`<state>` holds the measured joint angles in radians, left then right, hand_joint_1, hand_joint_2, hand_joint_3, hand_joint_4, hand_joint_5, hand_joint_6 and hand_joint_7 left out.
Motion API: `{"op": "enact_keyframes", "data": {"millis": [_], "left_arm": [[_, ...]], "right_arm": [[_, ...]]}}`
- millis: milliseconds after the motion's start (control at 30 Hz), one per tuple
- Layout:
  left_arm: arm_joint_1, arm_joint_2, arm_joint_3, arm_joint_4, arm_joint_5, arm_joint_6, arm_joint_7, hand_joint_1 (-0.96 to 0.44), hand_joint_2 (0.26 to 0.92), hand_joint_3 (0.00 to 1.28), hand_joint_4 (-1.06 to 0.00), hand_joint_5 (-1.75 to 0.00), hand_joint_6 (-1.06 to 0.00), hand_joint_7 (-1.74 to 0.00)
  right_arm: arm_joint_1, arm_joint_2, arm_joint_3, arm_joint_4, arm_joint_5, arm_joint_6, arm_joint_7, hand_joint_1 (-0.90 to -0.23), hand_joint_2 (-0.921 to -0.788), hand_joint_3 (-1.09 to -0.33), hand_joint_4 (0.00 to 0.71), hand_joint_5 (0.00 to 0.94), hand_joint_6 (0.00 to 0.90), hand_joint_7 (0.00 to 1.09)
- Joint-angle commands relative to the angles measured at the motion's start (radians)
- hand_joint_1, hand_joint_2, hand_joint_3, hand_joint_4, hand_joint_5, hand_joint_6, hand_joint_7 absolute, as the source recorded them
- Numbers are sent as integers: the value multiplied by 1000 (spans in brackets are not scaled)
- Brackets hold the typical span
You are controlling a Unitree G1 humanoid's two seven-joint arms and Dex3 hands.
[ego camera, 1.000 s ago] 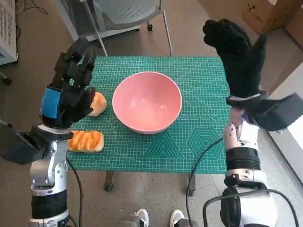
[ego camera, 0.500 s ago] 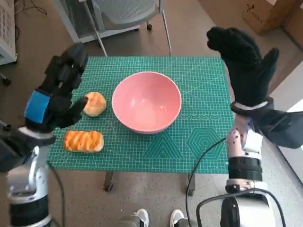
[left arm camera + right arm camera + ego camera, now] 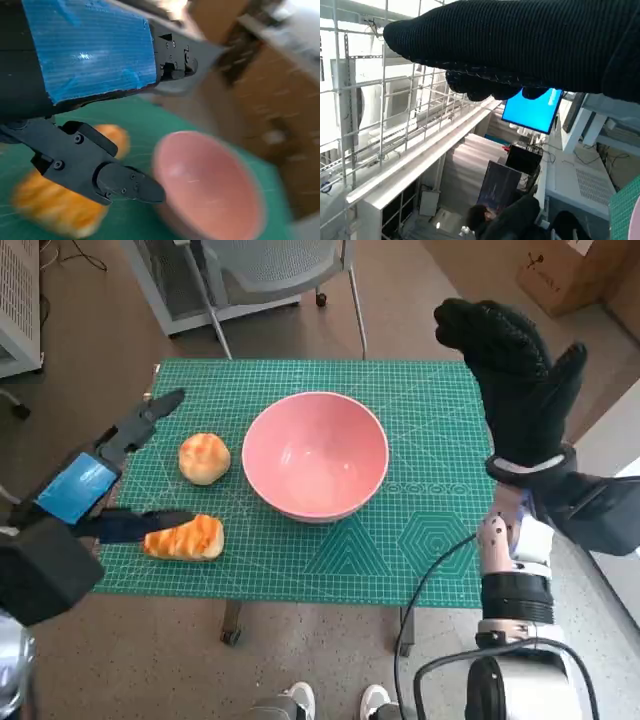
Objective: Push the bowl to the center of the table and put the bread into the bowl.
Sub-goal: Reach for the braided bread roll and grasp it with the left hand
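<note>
Your head view looks steeply down on the green mat (image 3: 420, 410) from above. Your left wrist view sits close behind the left hand (image 3: 85, 80), blurred, apparently facing the pink bowl (image 3: 210, 185), which both share (image 3: 315, 455). Your right wrist view faces away, into the room.

No words, brands or numbers can be read anywhere. The green cutting mat (image 3: 420, 480) on the tabletop carries pale printed grid lines, angle lines and a row of small marks near its right side, too small to make out. The cardboard box (image 3: 570, 275) on the floor has a pale label, illegible. The blue screen (image 3: 532, 110) shows nothing readable.
</note>
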<state>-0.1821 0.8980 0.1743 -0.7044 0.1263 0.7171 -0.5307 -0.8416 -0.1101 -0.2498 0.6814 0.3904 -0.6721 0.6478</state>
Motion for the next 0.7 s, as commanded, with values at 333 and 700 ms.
{"op": "enact_keyframes", "data": {"millis": [333,700], "left_arm": [[16,152,-157,-168,82,196,-55,-57,684,13,-72,-2,-212,-29],[48,150,-245,-103,146,171,-49,-100,690,9,-69,0,-219,-12]], "right_arm": [[28,21,0,20,13,11,-1,-621,-921,-522,265,5,418,19],[37,21,1,20,10,10,-1,-640,-921,-522,265,3,422,16]]}}
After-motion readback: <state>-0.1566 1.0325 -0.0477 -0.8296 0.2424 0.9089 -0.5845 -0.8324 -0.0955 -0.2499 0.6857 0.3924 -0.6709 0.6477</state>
